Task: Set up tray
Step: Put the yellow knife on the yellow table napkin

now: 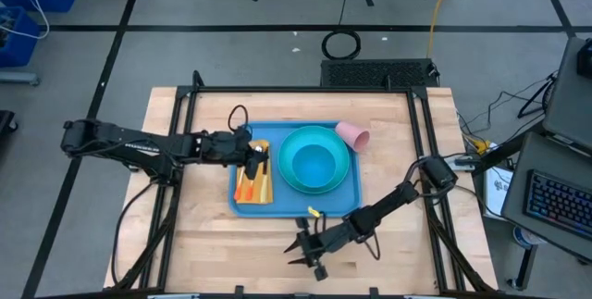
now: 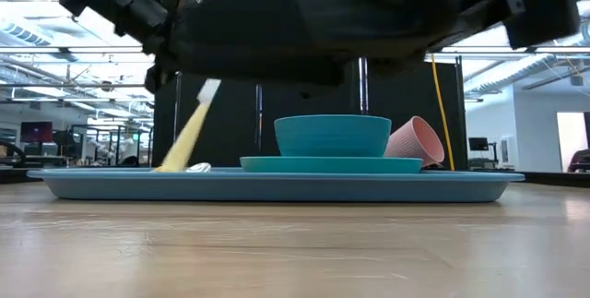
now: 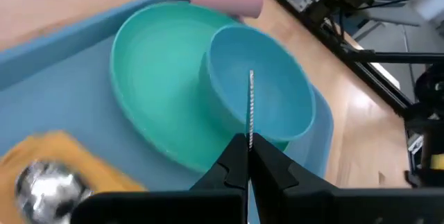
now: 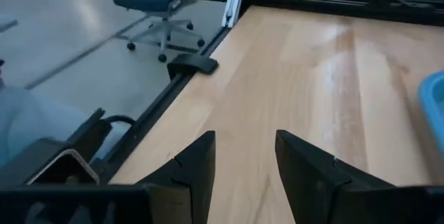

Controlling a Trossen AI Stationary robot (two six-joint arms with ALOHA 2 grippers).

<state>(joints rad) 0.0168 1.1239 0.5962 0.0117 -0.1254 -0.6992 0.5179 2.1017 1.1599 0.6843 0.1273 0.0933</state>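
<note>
The blue tray point(image 1: 277, 206) lies mid-table. On it a turquoise plate point(image 1: 289, 143) carries a blue bowl point(image 1: 313, 164). An orange napkin point(image 1: 252, 188) on the tray's left part has a spoon point(image 3: 43, 182) lying on it. A pink cup point(image 1: 353, 134) lies on its side at the tray's far right corner. My left gripper point(image 1: 257, 158) hovers over the napkin, shut on a metal knife point(image 3: 250, 106). My right gripper point(image 1: 305, 255) stands open over bare wood near the table's near edge, with nothing between its fingers point(image 4: 198, 165). My left gripper pinches the knife between its two fingertips point(image 3: 232, 158), and the thin serrated blade point(image 3: 250, 123) shows edge-on, sticking out ahead of the fingers. In the low view the knife point(image 2: 192, 130) slants down toward the tray's left part. Whether its lower end touches the tray I cannot tell.
Bare wood lies around the tray, widest on the near side. Black frame rails point(image 1: 176, 132) run along the table's left and right edges. A desk with a keyboard point(image 1: 555, 202) stands beyond the right edge.
</note>
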